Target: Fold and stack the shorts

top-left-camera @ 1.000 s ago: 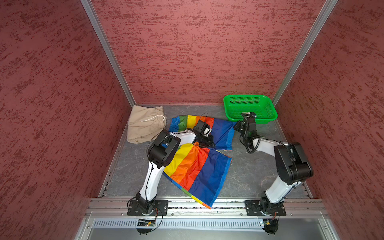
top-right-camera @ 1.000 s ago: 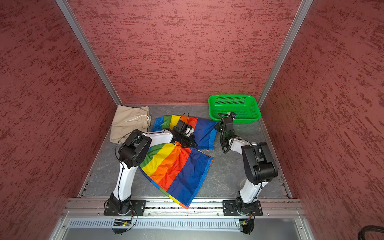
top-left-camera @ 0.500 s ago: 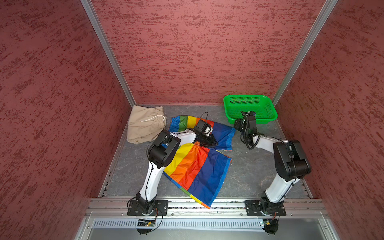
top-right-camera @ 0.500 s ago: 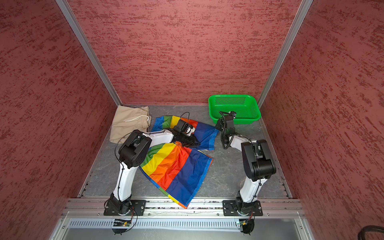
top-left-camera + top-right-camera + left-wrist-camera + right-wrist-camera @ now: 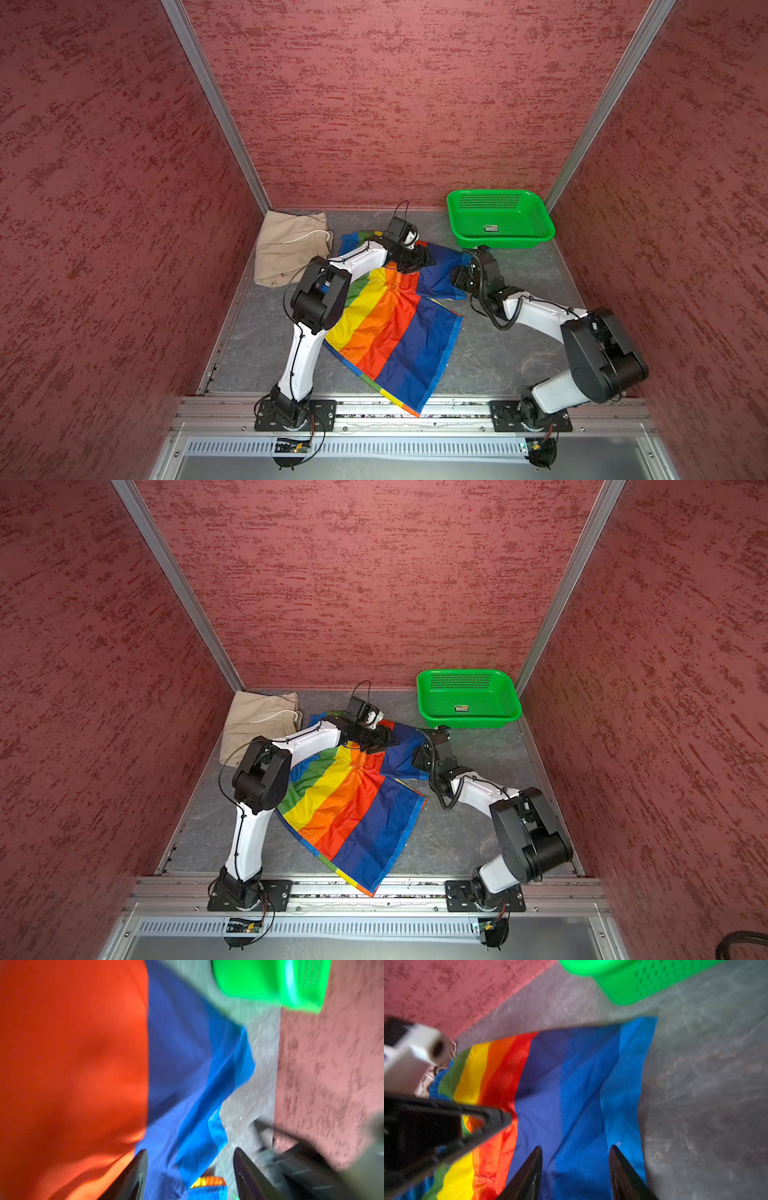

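The rainbow-striped shorts point(image 5: 390, 328) lie spread across the middle of the floor, their far leg laid out with its blue end to the right. Both top views show the beige shorts point(image 5: 291, 249) folded at the back left point(image 5: 259, 725). My left gripper point(image 5: 422, 259) hangs open just above the red and blue stripes; in the left wrist view point(image 5: 190, 1150) its jaws stand apart over blue cloth and grip nothing. My right gripper point(image 5: 459, 282) is open at the far leg's right edge, and blue cloth lies loose under it in the right wrist view point(image 5: 575, 1147).
A green perforated basket point(image 5: 500, 239) stands at the back right, close behind the right gripper. Red walls enclose the floor on three sides. The near corner of the rainbow shorts point(image 5: 411, 405) hangs over the front metal rail point(image 5: 457, 409).
Both grippers have opened and let go of the rainbow cloth. The right gripper has pulled back from beside the basket towards the front. The far leg now lies on the floor.
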`<control>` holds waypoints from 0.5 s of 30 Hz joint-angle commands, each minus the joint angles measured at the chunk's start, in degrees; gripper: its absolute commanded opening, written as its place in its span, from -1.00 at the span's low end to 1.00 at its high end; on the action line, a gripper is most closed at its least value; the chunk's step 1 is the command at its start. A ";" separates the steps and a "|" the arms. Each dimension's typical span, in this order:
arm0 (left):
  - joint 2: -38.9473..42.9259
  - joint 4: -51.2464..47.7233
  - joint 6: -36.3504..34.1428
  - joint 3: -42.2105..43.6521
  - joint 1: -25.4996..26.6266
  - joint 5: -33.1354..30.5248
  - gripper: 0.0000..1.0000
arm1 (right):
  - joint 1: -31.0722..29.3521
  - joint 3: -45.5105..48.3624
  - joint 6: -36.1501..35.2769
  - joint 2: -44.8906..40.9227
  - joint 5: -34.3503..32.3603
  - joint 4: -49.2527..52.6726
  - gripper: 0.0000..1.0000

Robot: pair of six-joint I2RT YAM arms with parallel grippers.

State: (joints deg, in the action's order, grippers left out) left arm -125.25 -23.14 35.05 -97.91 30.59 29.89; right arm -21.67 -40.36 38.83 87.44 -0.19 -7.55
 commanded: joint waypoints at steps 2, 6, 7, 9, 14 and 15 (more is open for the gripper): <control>-2.36 -2.56 -2.54 -3.94 -0.55 -3.30 0.30 | -0.17 3.06 4.99 0.43 0.82 2.88 0.07; -6.63 -4.95 -3.57 -8.10 -1.08 -4.30 0.27 | -0.12 3.01 4.99 1.01 -0.49 5.19 0.07; -7.50 -5.36 -3.67 -8.92 -1.32 -4.42 0.28 | -0.11 2.84 5.02 1.33 -0.68 5.41 0.07; -8.94 -6.04 -3.85 -10.16 -1.77 -4.93 0.27 | -0.12 2.35 5.50 2.24 -1.03 6.03 0.07; -10.02 -6.31 -3.82 -10.38 -3.40 -5.52 0.28 | -0.05 0.32 6.51 5.83 -1.26 7.82 0.07; -9.99 -6.26 -4.05 -10.21 -3.74 -5.75 0.27 | -0.04 0.09 6.68 6.29 -1.39 8.28 0.07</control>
State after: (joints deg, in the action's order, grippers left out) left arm -135.46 -28.36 32.47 -107.59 28.18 25.47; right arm -21.76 -39.07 43.40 91.74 -0.21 -2.72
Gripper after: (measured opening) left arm 0.637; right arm 0.535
